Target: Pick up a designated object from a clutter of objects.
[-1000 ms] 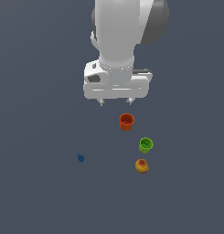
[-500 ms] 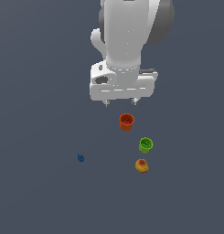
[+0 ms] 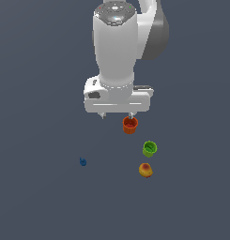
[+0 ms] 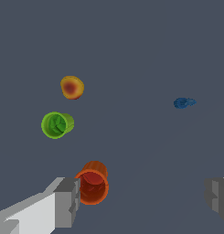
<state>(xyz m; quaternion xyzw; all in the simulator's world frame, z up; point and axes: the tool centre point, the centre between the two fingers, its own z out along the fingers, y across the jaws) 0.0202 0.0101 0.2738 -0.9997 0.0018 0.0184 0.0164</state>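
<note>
The designated object, a tiny dark blue lump (image 3: 82,162) (image 4: 183,103), lies alone on the grey floor at the exterior view's left. My gripper (image 3: 117,115) (image 4: 143,201) hangs open above the floor, well apart from it, with nothing between the fingers (image 4: 67,201). The rest of the clutter sits at the exterior view's right: an orange cup (image 3: 130,125) (image 4: 93,182) just beside one fingertip, a green cup (image 3: 149,148) (image 4: 56,124) and a yellow-red fruit-like lump (image 3: 145,170) (image 4: 72,87).
The arm's white body (image 3: 116,56) rises behind the gripper. The flat dark grey floor (image 3: 41,201) runs all around the items, with no walls or edges in view.
The arm has shifted toward the exterior view's left, and the gripper now hangs between the orange cup and the blue lump's side. The items have not moved.
</note>
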